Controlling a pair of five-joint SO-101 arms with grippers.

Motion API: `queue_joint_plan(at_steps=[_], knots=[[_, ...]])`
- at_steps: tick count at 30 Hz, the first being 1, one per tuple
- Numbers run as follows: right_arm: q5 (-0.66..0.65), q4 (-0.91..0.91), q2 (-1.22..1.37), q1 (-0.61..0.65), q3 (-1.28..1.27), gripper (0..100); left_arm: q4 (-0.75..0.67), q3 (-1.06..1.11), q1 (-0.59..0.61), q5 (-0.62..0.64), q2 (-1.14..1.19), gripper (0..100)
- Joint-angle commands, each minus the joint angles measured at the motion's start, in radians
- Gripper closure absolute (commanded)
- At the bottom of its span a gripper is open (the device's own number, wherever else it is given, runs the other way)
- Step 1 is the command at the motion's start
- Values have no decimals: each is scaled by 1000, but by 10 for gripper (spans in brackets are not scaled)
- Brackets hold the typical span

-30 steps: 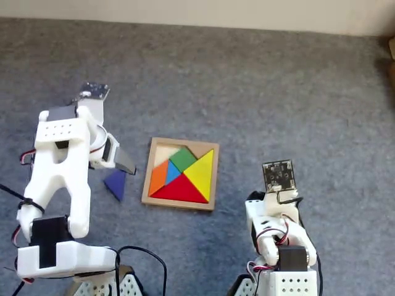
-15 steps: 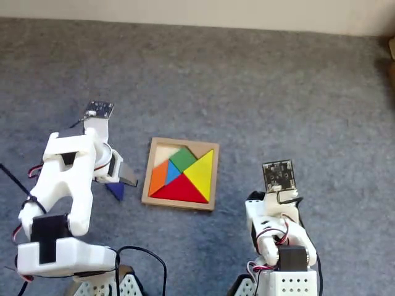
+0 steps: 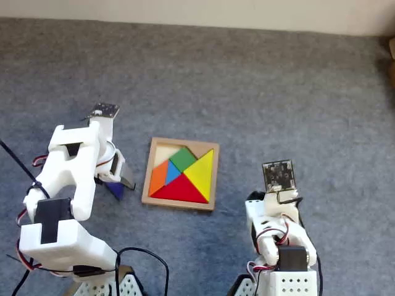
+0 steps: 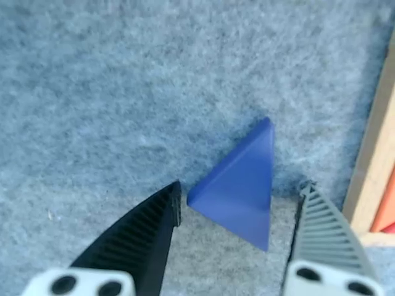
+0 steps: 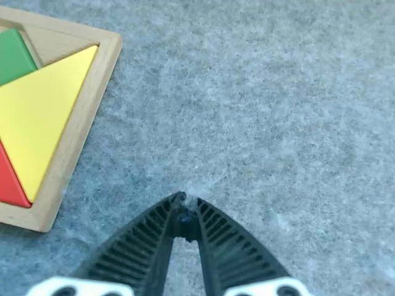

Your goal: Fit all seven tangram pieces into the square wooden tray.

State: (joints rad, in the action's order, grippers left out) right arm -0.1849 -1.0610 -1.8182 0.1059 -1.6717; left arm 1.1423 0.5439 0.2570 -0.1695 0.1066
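Observation:
The square wooden tray point(image 3: 149, 176) lies mid-table and holds red, yellow, green, light blue and orange pieces; a bare pale patch shows in its far left corner. A dark blue triangle point(image 4: 242, 184) lies flat on the carpet just left of the tray point(image 4: 369, 172). My left gripper point(image 4: 239, 192) is open and down over it, one finger on each side, not touching. In the high view the triangle point(image 3: 115, 190) is partly under that gripper point(image 3: 121, 179). My right gripper point(image 5: 186, 201) is shut on nothing, over bare carpet right of the tray point(image 5: 92, 105).
Grey carpet covers the table. The right arm's base point(image 3: 278, 246) stands near the front edge, right of the tray. A pale strip point(image 3: 197, 12) runs along the far edge.
The left arm has swung toward the tray and lowered, bringing its open fingers down around the blue triangle. The right arm and the tray have not moved.

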Motion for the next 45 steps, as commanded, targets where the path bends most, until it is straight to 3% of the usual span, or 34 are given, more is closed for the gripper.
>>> queue_joint_plan(at_steps=[1, 5, 15, 20, 29, 35, 45], knots=[[2, 4, -19, -12, -102, 995, 14, -41, -18, -3, 1, 777], [2, 4, -19, -12, -102, 995, 14, -39, -18, -3, 4, 847], [2, 4, -19, -12, -102, 995, 15, 16, -128, -3, -7, 850], [2, 4, -19, -12, -102, 995, 32, 19, -162, -3, -124, 938], [2, 4, -19, -12, -102, 995, 100, 16, -177, -9, -381, 866], [2, 4, -19, -12, -102, 995, 83, 1, -260, -155, -386, 869], [2, 4, -19, -12, -102, 995, 91, -79, -389, -170, -351, 867]])
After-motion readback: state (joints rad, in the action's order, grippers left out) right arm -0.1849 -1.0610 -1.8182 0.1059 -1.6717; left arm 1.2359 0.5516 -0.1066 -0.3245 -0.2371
